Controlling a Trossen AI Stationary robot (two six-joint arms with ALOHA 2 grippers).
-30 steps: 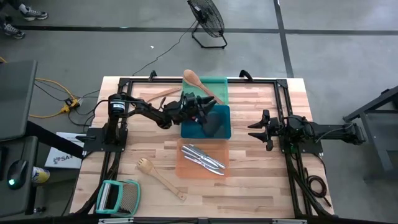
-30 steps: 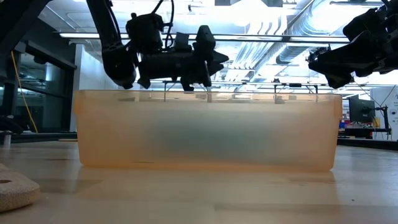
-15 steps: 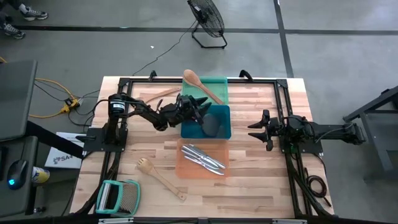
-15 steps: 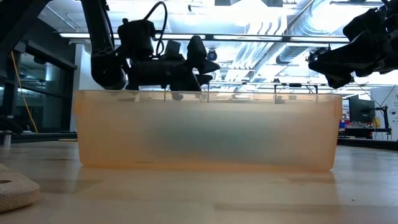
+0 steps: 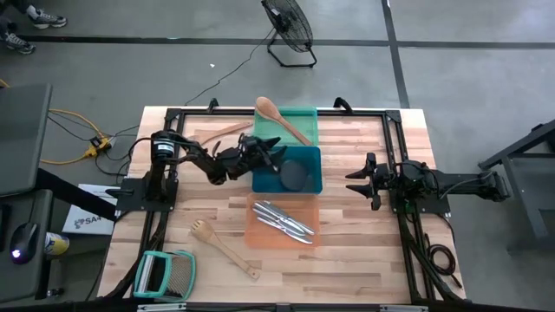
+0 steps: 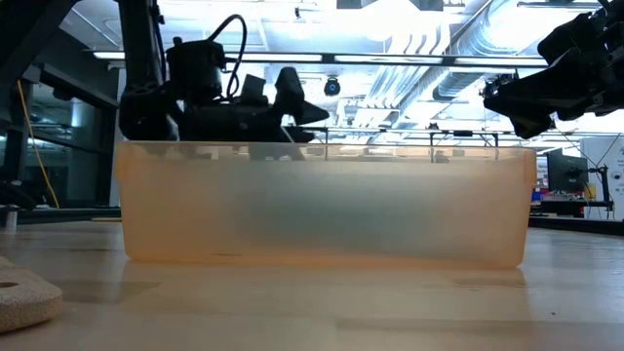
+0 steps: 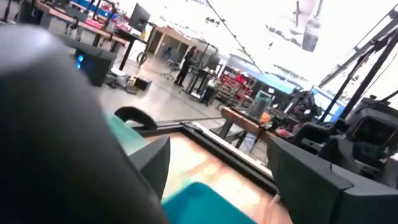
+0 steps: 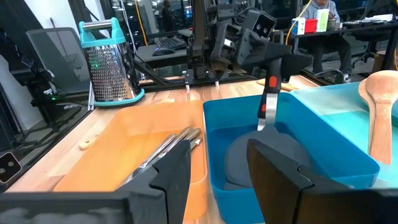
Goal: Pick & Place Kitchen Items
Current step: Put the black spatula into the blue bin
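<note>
A black spatula (image 5: 295,176) lies in the blue tray (image 5: 314,184), head on the floor (image 8: 249,158). Its handle (image 8: 268,106) slants up toward the tray's left wall. My left gripper (image 5: 274,152) hovers open over that wall, just above the handle's end, with nothing between its fingers (image 7: 217,162). A wooden spoon (image 5: 279,118) rests across the green tray (image 5: 305,117). Silver knives (image 5: 284,220) lie in the orange tray (image 5: 260,234). A wooden fork (image 5: 224,247) and another wooden utensil (image 5: 227,130) lie on the table. My right gripper (image 5: 352,181) waits open at the right.
The three trays stand in a row down the table's middle, green far, blue middle, orange near. A teal-framed grater (image 5: 165,273) lies at the near left corner. A black frame (image 5: 395,121) runs round the work area. Bare wood shows between the trays and my right arm.
My left gripper has drawn back toward the table's left edge, sunk a little and opened. The black spatula has left its fingers and lies in the blue tray, head flat on the floor.
</note>
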